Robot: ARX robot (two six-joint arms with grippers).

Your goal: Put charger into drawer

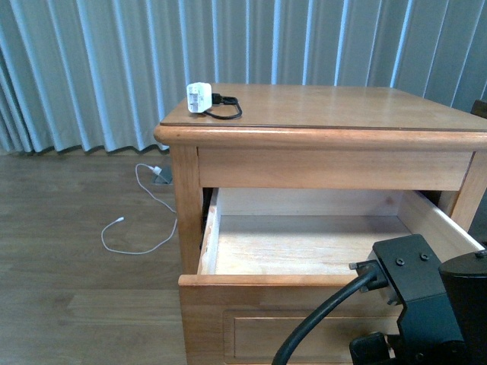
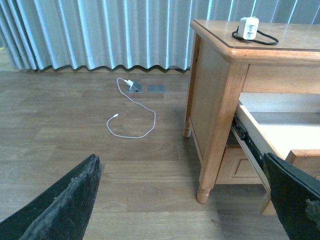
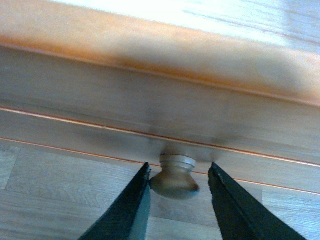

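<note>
Charger (image 1: 199, 98) on nightstand (image 1: 342, 106); drawer (image 1: 304, 247) open; right pincer (image 3: 180, 167) narrowly open about knob (image 3: 175, 182); left pincer (image 2: 180, 165) wide, empty.

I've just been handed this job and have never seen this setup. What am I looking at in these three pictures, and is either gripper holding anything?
This is a robot with two arms, each ending in a two-fingered gripper. The front view comes from a camera on its body. It shows a wooden nightstand with its upper drawer open. The black shape low on the right is the right arm. On the nightstand top lies the charger, a white cube with a black cable.

The other two pictures come from cameras on the wrists. The left gripper is open above the floor and holds nothing. A white cable lies on the floor nearby. The right gripper has a finger on each side of the drawer's knob, but it is unclear whether they pinch it.
</note>
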